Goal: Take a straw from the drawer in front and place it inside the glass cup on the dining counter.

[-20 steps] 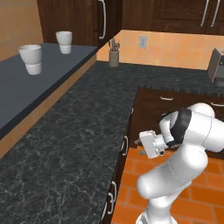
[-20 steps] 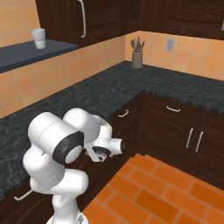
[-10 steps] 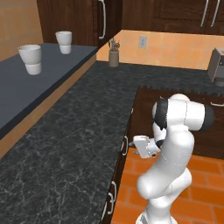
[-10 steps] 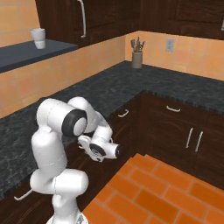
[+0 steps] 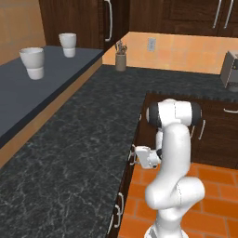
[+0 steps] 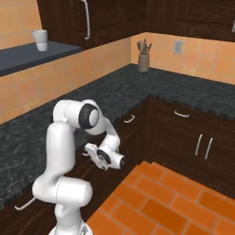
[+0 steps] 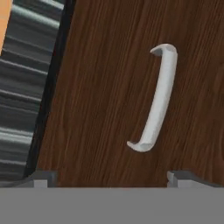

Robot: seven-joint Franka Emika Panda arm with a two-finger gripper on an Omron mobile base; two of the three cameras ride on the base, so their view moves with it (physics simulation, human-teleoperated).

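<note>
Gripper (image 7: pixel 109 177) open, fingers spread wide, facing the closed drawer (image 7: pixel 105 87) front; handle (image 7: pixel 156 98) (curved, silver-white) lies ahead, untouched.

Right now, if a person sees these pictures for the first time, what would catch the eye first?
Probably the white arm, bent low with its gripper close to the dark cabinet front below the black speckled counter. In the hand view, the drawer and its curved silver-white handle loom close. Two white cups stand on the shelf at left.
</note>
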